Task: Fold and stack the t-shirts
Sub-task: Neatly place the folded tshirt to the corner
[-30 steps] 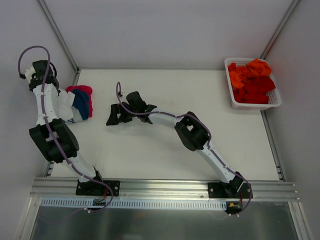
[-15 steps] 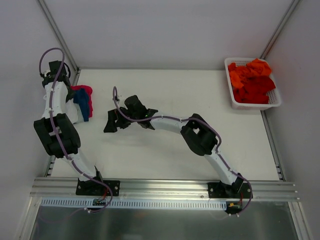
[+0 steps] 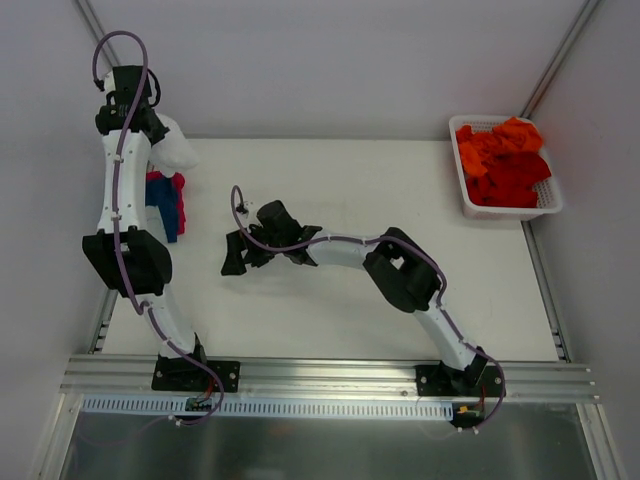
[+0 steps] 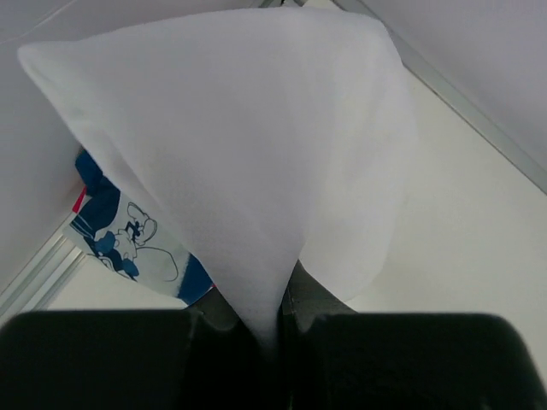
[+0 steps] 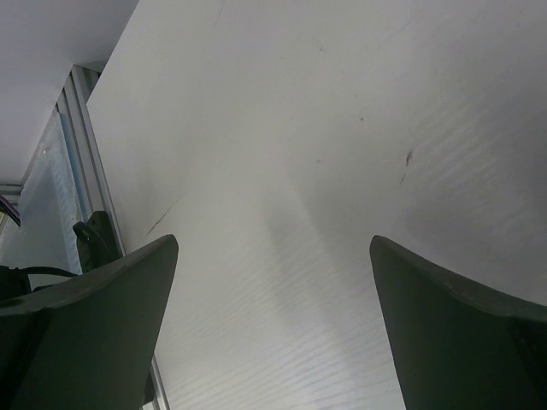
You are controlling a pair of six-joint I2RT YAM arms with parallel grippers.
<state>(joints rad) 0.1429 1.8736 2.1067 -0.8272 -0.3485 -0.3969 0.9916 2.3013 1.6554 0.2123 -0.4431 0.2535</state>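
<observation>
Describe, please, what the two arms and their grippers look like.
Both the left arm and right arm have white links, bulky black joints and black bases, with a purple cable running along each. The left gripper and right gripper are black, each two-fingered.

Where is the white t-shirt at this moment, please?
Top view, far left: the white t-shirt hangs from the left gripper, whose jaws are shut on it, above the navy t-shirt and pink-red t-shirt.

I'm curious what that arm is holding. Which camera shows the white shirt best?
The left wrist view: the white shirt fills it, pinched in the left claw. The top view shows only a small white bunch at that claw. The right wrist view shows none of it.
</observation>
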